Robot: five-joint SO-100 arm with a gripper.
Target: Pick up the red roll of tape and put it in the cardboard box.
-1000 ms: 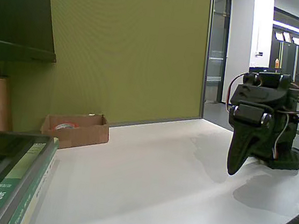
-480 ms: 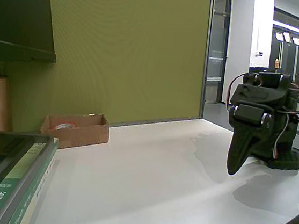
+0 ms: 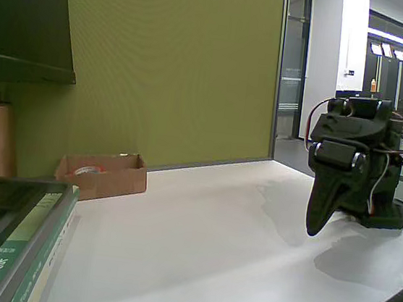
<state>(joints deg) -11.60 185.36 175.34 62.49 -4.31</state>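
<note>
Dark, matte plastic fingers (image 3: pixel 314 226) at right, pressed together into one tapered point, gripping nothing, tip hanging just above the smooth white counter (image 3: pixel 205 246). Folded black arm (image 3: pixel 353 161) behind, looped with thin wires. Well apart, far left against the flat olive-green wall (image 3: pixel 174 68): shallow brown cardboard box (image 3: pixel 104 175), low-walled, rectangular, with the red roll of tape (image 3: pixel 88 170) lying inside, only a red-and-pale sliver visible over the rim.
</note>
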